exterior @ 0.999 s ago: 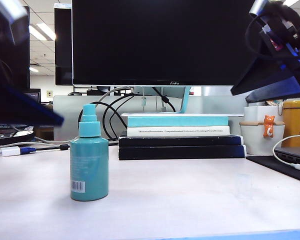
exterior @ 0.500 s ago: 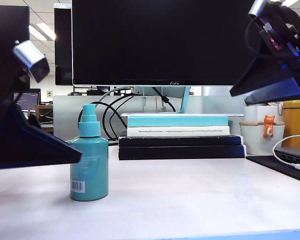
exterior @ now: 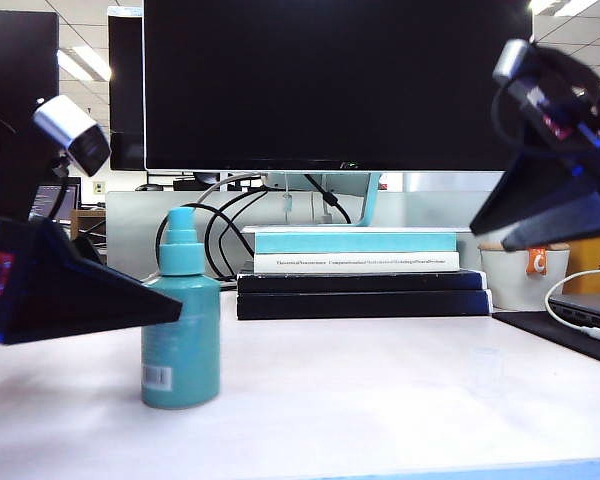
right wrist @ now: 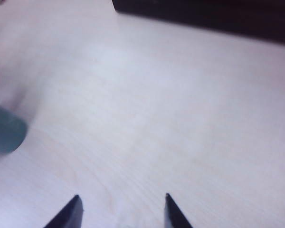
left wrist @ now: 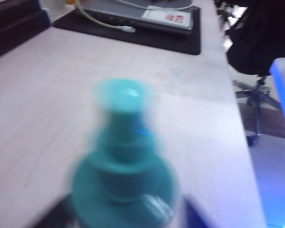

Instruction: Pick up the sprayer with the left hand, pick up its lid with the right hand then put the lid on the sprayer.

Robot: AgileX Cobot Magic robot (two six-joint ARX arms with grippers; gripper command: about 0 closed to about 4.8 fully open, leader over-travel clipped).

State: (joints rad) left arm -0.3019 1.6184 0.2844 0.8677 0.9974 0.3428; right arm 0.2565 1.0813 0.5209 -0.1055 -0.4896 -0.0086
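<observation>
2 grippers in view. Left gripper (exterior: 165,305) low at the left, fingertip against the sprayer (exterior: 180,335), jaws either side of its body; grip not yet certain, cannot tell whether clamped. Sprayer upright on the table (exterior: 360,370), near left, presumably for a side grasp. Right gripper (right wrist: 121,211) high at the right, jaws apart and empty, presumably bound for the lid (exterior: 486,371), faint, near right. Pale table; monitor (exterior: 330,80), stacked books (exterior: 360,270) and office clutter far behind.

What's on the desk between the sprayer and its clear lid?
Nothing: in the exterior view, bare pale table runs from the sprayer to the lid. The stacked books sit farther back.
</observation>
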